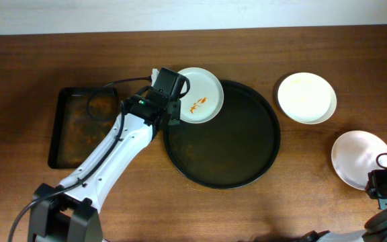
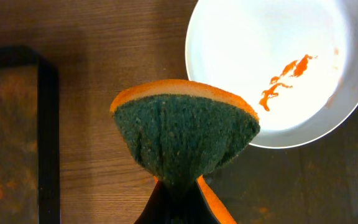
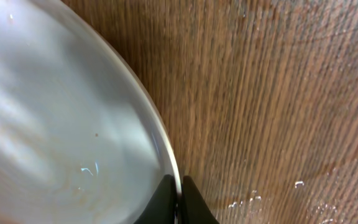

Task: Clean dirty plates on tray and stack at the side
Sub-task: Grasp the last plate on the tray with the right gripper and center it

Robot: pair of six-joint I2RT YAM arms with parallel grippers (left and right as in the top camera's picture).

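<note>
Overhead: bright, even light from above, sharp corner to corner. Table (image 1: 314, 215) grain crisp, shadows short & soft. Middle plate (image 1: 306, 98) nearly blown out, white w/ hardly any detail; tray (image 1: 247, 161) shows a dull sheen. Left wrist cam: smeared plate (image 2: 241, 56) overexposed at centre, sponge (image 2: 185, 134) texture sharp, pic darker twd the left edge. Right wrist cam: v. close. Far-right plate (image 3: 61, 112) out of focus w/ streaky reflections; wood beside it sharper, tiny glare specks bottom right.
</note>
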